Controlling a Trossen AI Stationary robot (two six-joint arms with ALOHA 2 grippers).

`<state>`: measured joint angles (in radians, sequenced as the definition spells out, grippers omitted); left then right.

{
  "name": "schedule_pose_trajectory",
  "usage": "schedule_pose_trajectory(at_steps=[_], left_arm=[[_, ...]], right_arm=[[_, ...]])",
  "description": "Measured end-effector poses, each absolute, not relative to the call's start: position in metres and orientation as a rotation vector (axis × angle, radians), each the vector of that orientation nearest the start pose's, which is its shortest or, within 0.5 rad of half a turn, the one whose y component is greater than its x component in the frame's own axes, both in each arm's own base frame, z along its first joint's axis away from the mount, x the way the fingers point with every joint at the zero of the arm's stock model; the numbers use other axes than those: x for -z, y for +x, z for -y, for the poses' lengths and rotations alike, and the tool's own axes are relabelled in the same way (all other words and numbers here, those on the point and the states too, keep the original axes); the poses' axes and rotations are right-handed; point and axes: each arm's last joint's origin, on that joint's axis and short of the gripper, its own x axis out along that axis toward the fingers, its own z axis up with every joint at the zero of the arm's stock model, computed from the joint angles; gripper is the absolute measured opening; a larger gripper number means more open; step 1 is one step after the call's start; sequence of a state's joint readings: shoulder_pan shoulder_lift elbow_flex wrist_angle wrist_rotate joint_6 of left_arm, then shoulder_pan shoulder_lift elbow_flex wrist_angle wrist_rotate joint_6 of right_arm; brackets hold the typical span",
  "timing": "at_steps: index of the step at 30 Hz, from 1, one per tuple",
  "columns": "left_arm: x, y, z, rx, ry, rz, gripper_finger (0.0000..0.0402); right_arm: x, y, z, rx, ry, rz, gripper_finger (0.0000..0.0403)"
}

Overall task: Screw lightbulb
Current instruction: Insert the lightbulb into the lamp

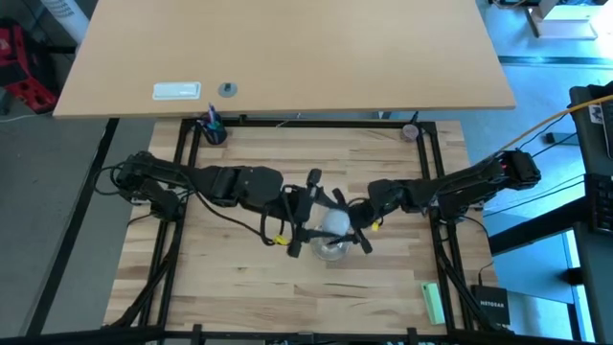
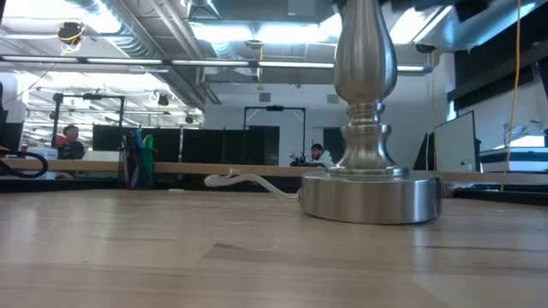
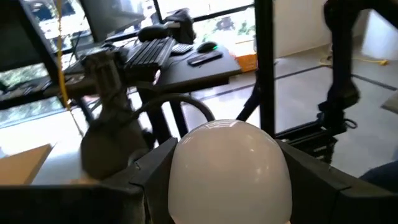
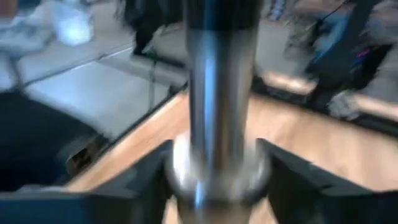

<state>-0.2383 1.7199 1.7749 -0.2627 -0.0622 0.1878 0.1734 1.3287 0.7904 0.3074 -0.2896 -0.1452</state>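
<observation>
My left gripper [image 3: 227,186] clamps the lightbulb [image 3: 229,168] by its frosted globe: light, slippery, fragile, so I judge minimal squeeze. My right gripper [image 4: 214,171] opens around the stand [image 2: 368,128] stem, letting it go.

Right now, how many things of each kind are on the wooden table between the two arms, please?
Lightbulb: 1
Lamp stand: 1
Green block: 1
Total: 3
The left gripper holds the lightbulb; the right gripper is opening around the lamp stand.
</observation>
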Motion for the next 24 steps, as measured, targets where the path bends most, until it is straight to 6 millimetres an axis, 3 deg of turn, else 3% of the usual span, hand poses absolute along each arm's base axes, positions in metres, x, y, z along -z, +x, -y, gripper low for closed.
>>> schedule_pose_trajectory(at_steps=[3, 7, 10, 14, 17, 21, 24], left_arm=[[-0.416, 0.384, 0.09, 0.154, 0.221, -0.217, 0.0221], [-0.416, 0.384, 0.088, 0.093, 0.207, -0.226, 0.0221], [-0.416, 0.384, 0.086, 0.022, 0.189, -0.23, 0.0221], [-0.416, 0.384, 0.084, -0.057, 0.147, -0.228, 0.0221], [-0.417, 0.384, 0.083, -0.098, 0.131, -0.225, 0.0221], [-0.417, 0.385, 0.082, -0.124, 0.107, -0.214, 0.0221], [-0.417, 0.385, 0.082, -0.132, 0.102, -0.215, 0.0221]], right_arm=[[-0.265, 0.286, -0.057, -0.414, -0.133, -0.194, 0.0295], [-0.265, 0.283, -0.054, -0.338, -0.139, -0.227, 0.033], [-0.273, 0.274, -0.05, -0.27, -0.145, -0.237, 0.0331], [-0.292, 0.246, -0.046, -0.166, -0.109, -0.259, 0.0317], [-0.296, 0.229, -0.049, -0.08, -0.088, -0.309, 0.0305], [-0.282, 0.222, -0.062, 0.011, -0.034, -0.338, 0.0291], [-0.261, 0.226, -0.074, 0.108, -0.007, -0.344, 0.0284]])
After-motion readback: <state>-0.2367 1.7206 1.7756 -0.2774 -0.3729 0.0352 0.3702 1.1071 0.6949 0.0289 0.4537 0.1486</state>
